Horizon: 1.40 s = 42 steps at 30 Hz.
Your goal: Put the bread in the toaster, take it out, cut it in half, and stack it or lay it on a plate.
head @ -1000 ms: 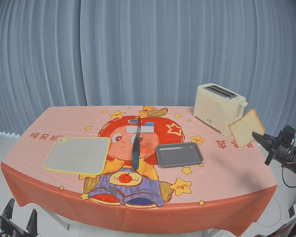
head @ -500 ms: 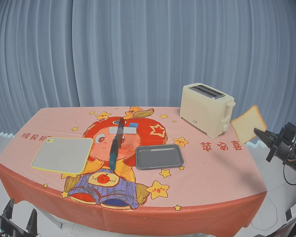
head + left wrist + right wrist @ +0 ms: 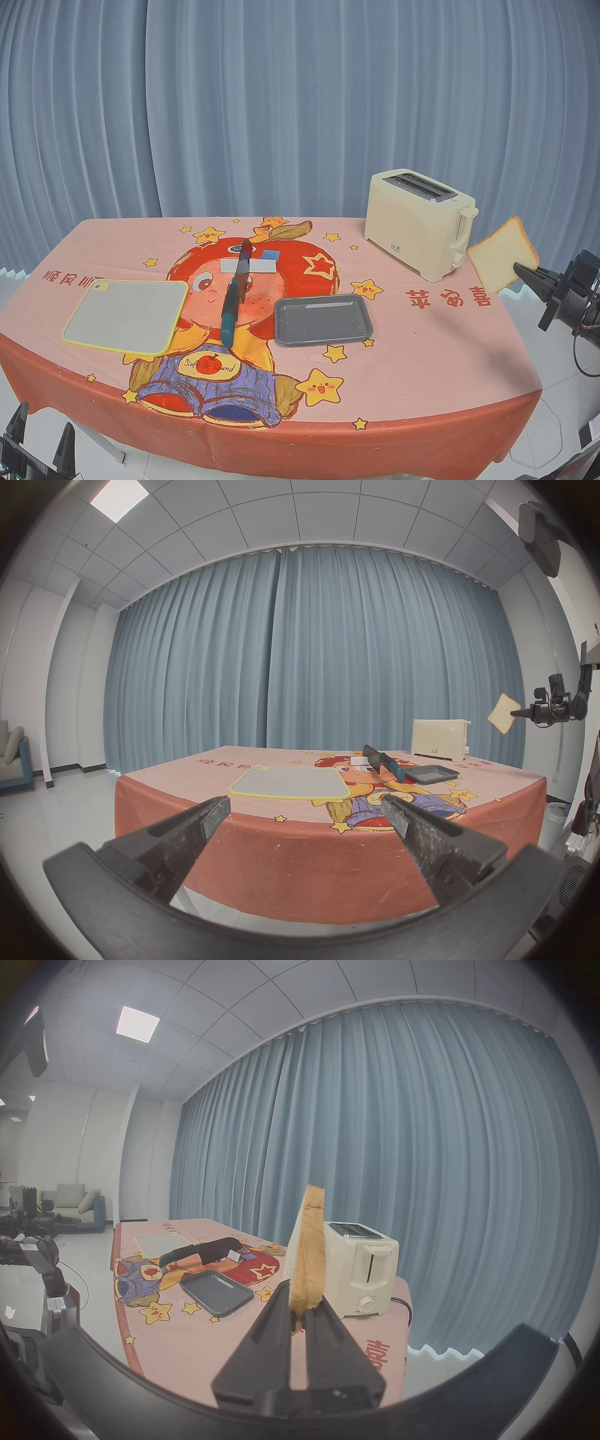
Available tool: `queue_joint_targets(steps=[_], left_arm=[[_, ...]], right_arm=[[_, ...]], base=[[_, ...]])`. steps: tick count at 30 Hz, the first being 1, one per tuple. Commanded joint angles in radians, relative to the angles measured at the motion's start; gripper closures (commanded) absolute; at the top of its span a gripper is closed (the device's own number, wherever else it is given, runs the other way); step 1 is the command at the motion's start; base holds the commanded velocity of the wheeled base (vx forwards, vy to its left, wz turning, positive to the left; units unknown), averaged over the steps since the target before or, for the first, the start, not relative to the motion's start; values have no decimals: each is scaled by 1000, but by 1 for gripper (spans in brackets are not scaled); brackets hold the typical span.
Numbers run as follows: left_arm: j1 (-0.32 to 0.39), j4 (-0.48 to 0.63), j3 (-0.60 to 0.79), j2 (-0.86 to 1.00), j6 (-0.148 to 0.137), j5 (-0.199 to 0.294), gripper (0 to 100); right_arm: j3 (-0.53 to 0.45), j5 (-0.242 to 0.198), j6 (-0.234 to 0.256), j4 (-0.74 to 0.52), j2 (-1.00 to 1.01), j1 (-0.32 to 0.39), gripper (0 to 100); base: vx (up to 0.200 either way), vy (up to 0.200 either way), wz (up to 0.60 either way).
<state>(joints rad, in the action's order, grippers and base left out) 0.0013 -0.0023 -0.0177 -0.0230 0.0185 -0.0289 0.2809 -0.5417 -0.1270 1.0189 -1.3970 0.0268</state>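
Counts: I see one slice of bread [image 3: 503, 254], one toaster [image 3: 417, 222], one grey plate [image 3: 323, 319], one knife [image 3: 232, 300] and one cutting board [image 3: 125, 308].
Right gripper [image 3: 522, 270]: clamped on the bread's lower corner. The bread stands upright above my fingertips, off the table's end.
Toaster: just beyond the bread, not touching it.
Left gripper [image 3: 305, 810]: jaws spread, holding nothing.

White bread slice [image 3: 503, 254] aloft near cream toaster [image 3: 417, 222]

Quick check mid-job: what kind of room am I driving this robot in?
Likely a staged test room, not a home kitchen: a floor-length blue-grey pleated curtain as backdrop, a pink cartoon-print tablecloth over the work surface, and an office-style white panelled ceiling.
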Motion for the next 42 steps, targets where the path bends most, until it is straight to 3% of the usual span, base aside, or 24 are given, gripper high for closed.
queue_joint_targets(steps=[1,12,25,42], left_arm=[[0,1,18,-2,0,0,0],[0,-1,18,-2,-5,0,0],[0,1,18,-2,-5,1,0],[0,-1,18,-2,-3,0,0]], right_arm=[[-2,0,6,0,-4,-1,100],[-52,0,3,1,-37,-10,100],[-51,-3,3,1,-51,51,100],[63,-1,6,1,-92,81,100]], base=[[0,0,0],[0,0,0],[0,0,0],[0,0,0]])
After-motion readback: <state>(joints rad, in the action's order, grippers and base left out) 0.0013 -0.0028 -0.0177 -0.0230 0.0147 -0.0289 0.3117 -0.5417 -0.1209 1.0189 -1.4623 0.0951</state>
